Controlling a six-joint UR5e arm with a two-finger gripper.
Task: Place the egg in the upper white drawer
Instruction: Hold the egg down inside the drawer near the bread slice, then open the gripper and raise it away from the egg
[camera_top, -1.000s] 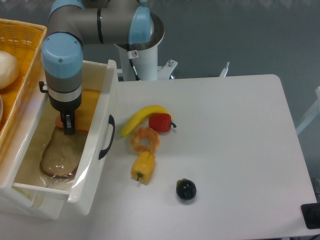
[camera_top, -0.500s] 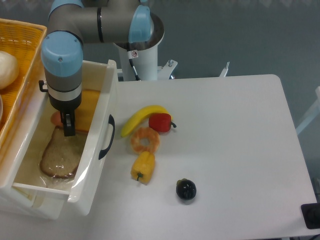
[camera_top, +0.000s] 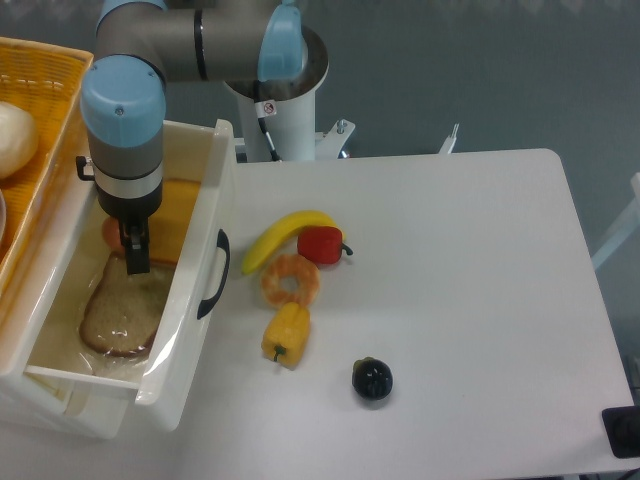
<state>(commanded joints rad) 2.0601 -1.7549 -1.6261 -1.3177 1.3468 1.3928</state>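
Now egg (camera_top: 110, 231) beside jaws (camera_top: 134, 262) inside upper white drawer (camera_top: 190, 290); no legible writing.

On the white desk (camera_top: 450, 260) lie a yellow banana (camera_top: 283, 236), a red pepper (camera_top: 322, 244), a glazed doughnut (camera_top: 291, 281), a yellow pepper (camera_top: 285, 335) and a dark round fruit (camera_top: 372, 379); a yellow woven basket (camera_top: 40, 75) holds a white ball (camera_top: 14, 138)

No legible txt; arm sticker (camera_top: 267, 108) unreadable.
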